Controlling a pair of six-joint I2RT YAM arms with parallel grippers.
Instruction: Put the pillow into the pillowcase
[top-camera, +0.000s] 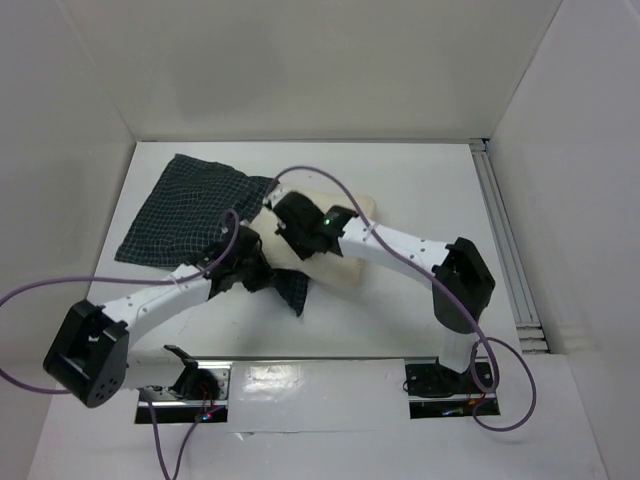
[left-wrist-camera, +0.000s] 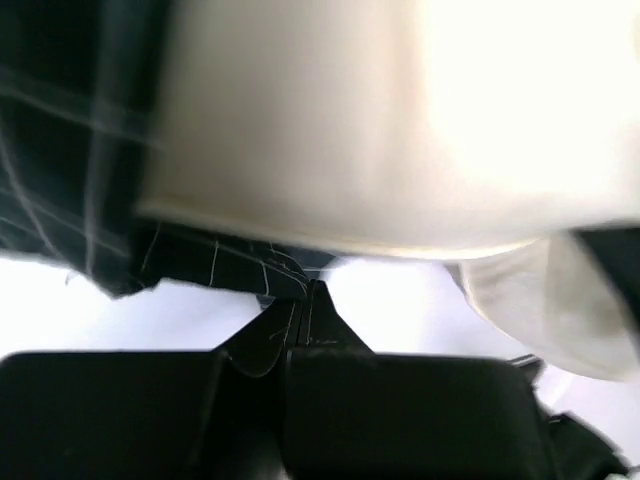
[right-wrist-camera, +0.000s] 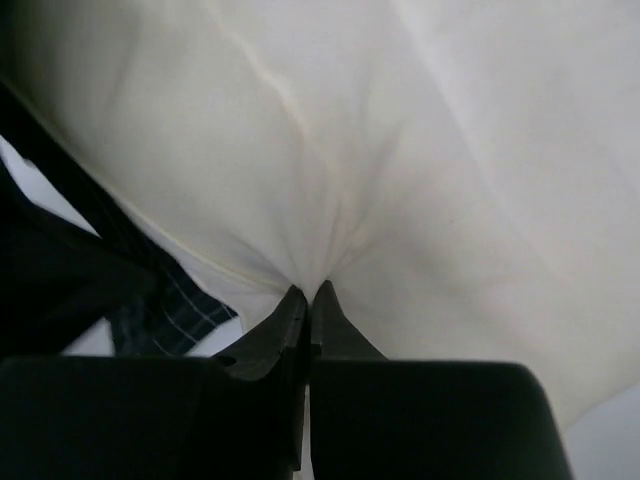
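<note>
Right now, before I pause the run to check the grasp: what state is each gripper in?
Left gripper: closed, pinching the edge of the pillowcase.
Right gripper: closed, pinching a fold of the pillow.

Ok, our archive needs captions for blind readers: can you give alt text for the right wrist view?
The black right gripper is shut on a pinched fold of the plump cream fabric pillow, with creases fanning out from the pinch. At lower left, part of the dark navy pillowcase with a fine white grid check shows beside the pillow's edge.
</note>
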